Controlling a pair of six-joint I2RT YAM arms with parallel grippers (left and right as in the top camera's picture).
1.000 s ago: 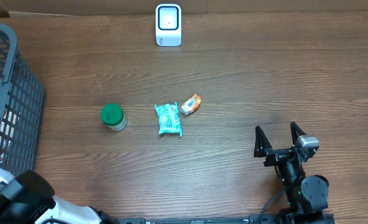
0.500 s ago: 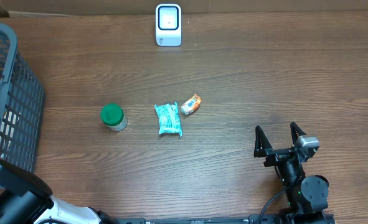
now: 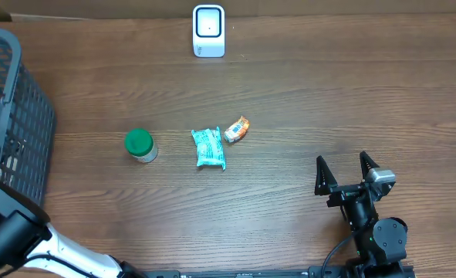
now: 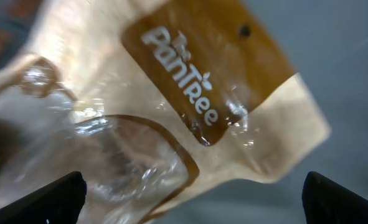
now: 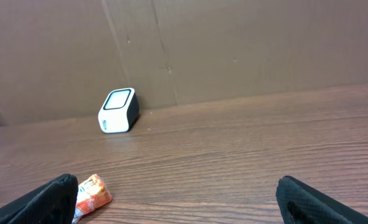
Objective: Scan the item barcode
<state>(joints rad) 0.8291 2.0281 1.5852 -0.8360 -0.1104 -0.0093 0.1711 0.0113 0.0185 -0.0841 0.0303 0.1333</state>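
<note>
Overhead has right gripper (image 3: pixel 341 158) at 5 o'clock, jaws spread wide, empty; scanner (image 3: pixel 208 31) at 12; left gripper (image 4: pixel 190 199) spread wide too, holding nothing, over a pouch (image 4: pixel 171 106).

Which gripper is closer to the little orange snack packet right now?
Right. The right gripper stands right of and below the orange snack packet in the overhead view. The left gripper is far left, at the basket, over a PanTree bag.

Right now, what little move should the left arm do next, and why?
Probably lower the left gripper to the pouch and close it: its jaws are open, the PanTree pouch lies loose beneath, seemingly in the grey basket, and the green-lidded jar sits on the table.
</note>
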